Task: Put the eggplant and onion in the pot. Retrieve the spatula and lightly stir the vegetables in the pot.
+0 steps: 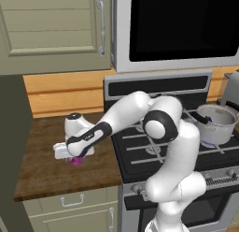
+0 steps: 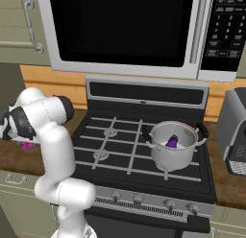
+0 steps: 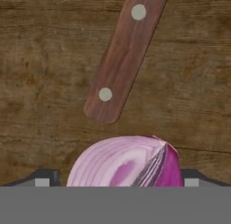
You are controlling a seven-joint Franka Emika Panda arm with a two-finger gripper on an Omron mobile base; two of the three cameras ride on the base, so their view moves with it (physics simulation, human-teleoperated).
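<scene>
Onion (image 3: 128,162), round magenta-pink bulb, on our dark wooden counter (image 3: 40,83) beside the reddish-brown wooden spatula handle (image 3: 121,60), bracketed by our spread, empty end effector (image 3: 116,182) for pickup; dark purple eggplant (image 2: 172,142) already inside the steel pot (image 2: 174,153).

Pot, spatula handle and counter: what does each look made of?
Pot: looks like polished steel, shiny silver wall with reflections, black side handles, perhaps plastic.
Spatula handle: reddish-brown wood, visible grain, two pale round rivets that look like metal.
Counter: dark brown wood look with streaky grain, matte; whether solid wood or laminate I cannot tell.
</scene>
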